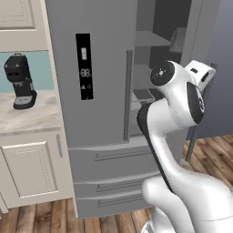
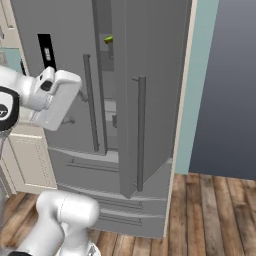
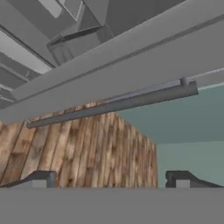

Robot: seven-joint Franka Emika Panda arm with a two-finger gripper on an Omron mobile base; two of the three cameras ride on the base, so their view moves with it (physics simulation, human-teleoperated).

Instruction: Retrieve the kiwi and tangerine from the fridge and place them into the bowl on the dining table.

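Jaws (image 3: 109,179) wide apart, empty; fridge (image 2: 125,125) door ajar, kiwi (image 2: 108,39) on shelf.

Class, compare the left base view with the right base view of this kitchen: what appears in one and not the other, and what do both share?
Left base view: a black coffee machine on the counter, and grey inner shelves through the open door.
Right base view: the yellow-green kiwi high inside.
Both: the fridge, its black display panel, the blue-grey wall, and wooden floor.

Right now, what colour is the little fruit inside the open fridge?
Yellow-green: the kiwi on an upper fridge shelf, clearest in the right base view.
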